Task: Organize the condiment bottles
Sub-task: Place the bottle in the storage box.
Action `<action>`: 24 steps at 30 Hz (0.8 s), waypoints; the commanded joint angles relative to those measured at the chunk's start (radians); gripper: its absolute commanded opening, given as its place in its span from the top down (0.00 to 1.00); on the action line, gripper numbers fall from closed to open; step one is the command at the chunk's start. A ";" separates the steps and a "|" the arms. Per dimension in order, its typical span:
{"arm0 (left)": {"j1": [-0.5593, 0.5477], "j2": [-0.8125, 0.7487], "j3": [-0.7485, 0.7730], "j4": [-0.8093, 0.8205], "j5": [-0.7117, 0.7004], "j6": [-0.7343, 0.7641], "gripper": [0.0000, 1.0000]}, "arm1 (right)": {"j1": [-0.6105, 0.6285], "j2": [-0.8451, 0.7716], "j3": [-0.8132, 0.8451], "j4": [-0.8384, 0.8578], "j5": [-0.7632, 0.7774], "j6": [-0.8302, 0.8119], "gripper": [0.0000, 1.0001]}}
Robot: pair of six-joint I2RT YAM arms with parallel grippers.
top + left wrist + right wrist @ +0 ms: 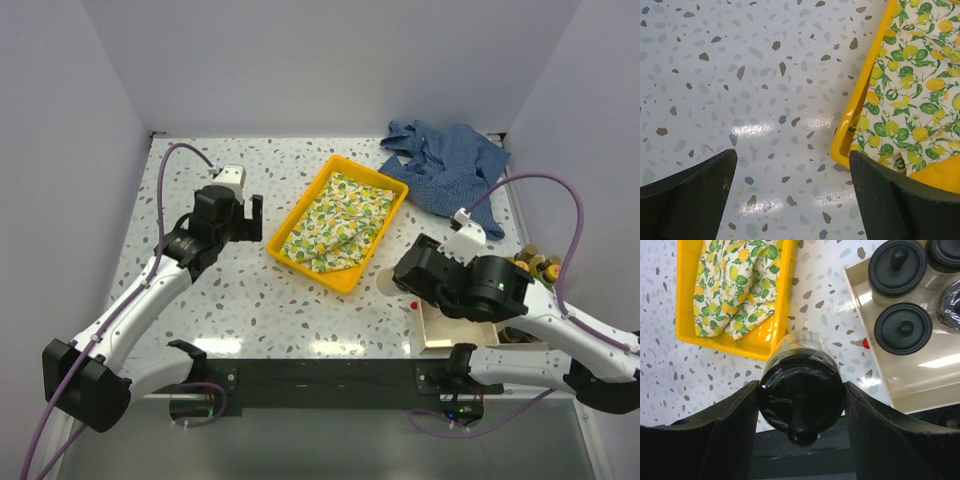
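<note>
The black-lidded jar (pixel 801 382) sits inside the right claw (pixel 801 412), touching both fingers.

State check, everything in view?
left gripper: open, empty
right gripper: shut on black-lidded jar
black-lidded jar: lid on, held
yellow tray: holds lemon-print cloth
lemon-print cloth: rumpled
beige tray: holds lidded jars
lidded jars: upright, closed
blue cloth: crumpled

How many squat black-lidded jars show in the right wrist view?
4. One squat clear black-lidded jar is clamped in the right gripper; two stand in the beige tray; one is cropped top right. Others may be hidden.
</note>
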 commanded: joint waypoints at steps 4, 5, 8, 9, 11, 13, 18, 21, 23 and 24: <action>0.007 -0.004 -0.004 0.039 -0.004 0.011 0.00 | -0.016 -0.062 -0.054 -0.229 -0.029 -0.068 1.00; 0.007 -0.004 -0.004 0.039 -0.001 0.011 0.00 | -0.018 -0.081 -0.079 -0.228 -0.050 -0.072 1.00; 0.007 -0.006 -0.008 0.042 0.014 0.009 0.00 | -0.023 -0.154 -0.126 -0.228 -0.087 -0.068 1.00; 0.007 -0.006 -0.008 0.042 0.020 0.009 0.00 | -0.024 -0.165 -0.125 -0.228 -0.096 -0.080 1.00; 0.007 -0.007 -0.006 0.042 0.028 0.009 0.00 | -0.024 -0.167 -0.084 -0.228 -0.098 -0.187 1.00; 0.007 -0.012 -0.006 0.047 0.045 0.006 0.00 | -0.024 -0.165 -0.052 -0.229 -0.103 -0.239 1.00; 0.007 -0.021 -0.009 0.053 0.092 0.002 0.00 | -0.050 -0.174 -0.077 -0.229 -0.147 -0.264 1.00; 0.007 -0.036 -0.012 0.056 0.118 -0.001 0.00 | -0.073 -0.184 -0.111 -0.229 -0.199 -0.256 1.00; 0.007 -0.046 -0.017 0.063 0.134 -0.005 0.00 | -0.089 -0.190 -0.116 -0.229 -0.224 -0.267 1.00; 0.007 -0.047 -0.017 0.065 0.144 -0.005 0.00 | -0.105 -0.191 -0.114 -0.229 -0.230 -0.276 1.00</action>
